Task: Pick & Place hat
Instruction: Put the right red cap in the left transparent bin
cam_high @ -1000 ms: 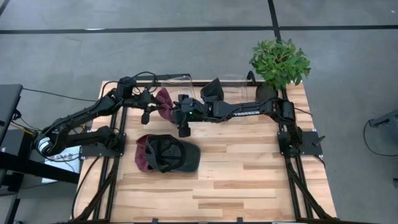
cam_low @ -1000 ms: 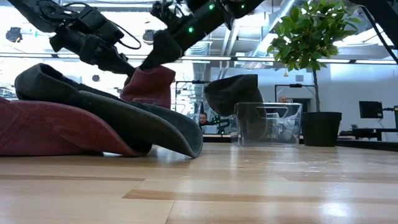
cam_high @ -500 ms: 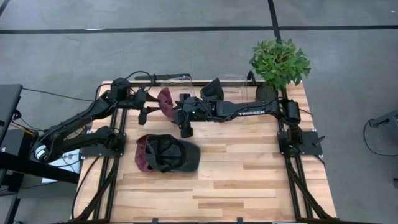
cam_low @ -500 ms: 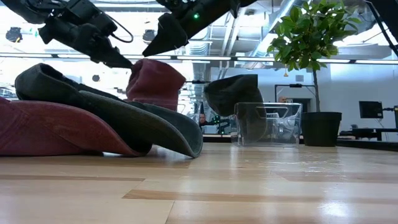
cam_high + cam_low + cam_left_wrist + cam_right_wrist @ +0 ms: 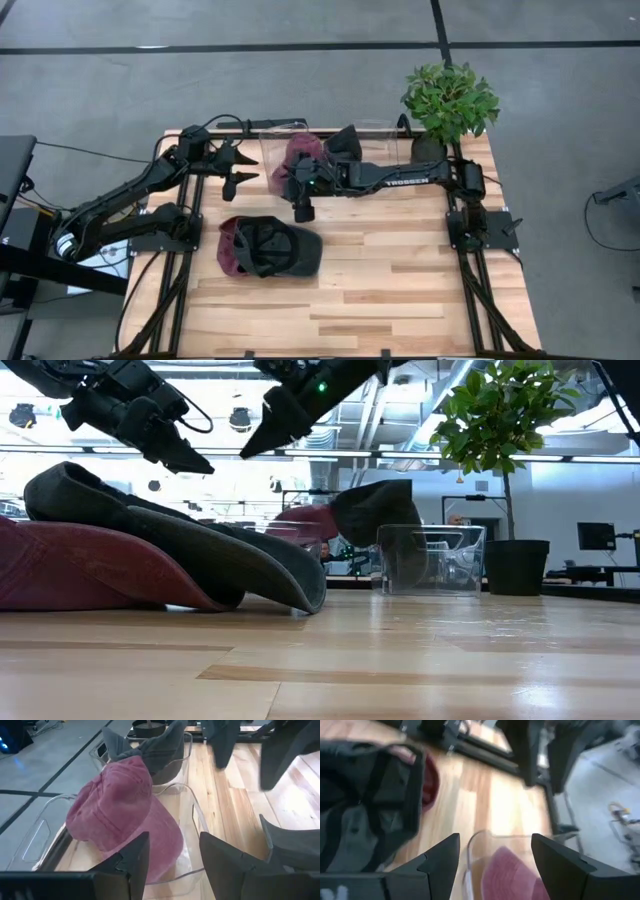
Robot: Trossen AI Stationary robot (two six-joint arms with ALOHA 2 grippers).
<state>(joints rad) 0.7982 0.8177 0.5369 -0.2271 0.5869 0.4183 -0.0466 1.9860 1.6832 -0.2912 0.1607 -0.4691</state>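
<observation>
A maroon hat [image 5: 305,155] [image 5: 125,812] [image 5: 305,520] lies crown-up in the left clear bin [image 5: 278,128], its brim down inside the bin. A dark grey hat [image 5: 343,143] [image 5: 150,750] sits in the neighbouring clear bin [image 5: 430,560]. My left gripper [image 5: 248,167] [image 5: 174,840] hangs open just left of the maroon hat, apart from it. My right gripper [image 5: 280,180] [image 5: 495,840] hovers open above the bin's near side, with the maroon hat [image 5: 505,870] below its fingers. A grey hat stacked on a maroon one [image 5: 265,248] rests on the table.
A potted plant [image 5: 450,100] stands at the table's far right corner. The stacked hats [image 5: 150,550] fill the left middle of the table. Bare wood [image 5: 400,270] stretches across the near and right side. The two grippers hang close together over the far left area.
The maroon hat, held up between both grippers a second ago, has come free of them and dropped to the right into the left clear bin. My left gripper has stayed almost where it was. My right gripper has stayed above the bin.
</observation>
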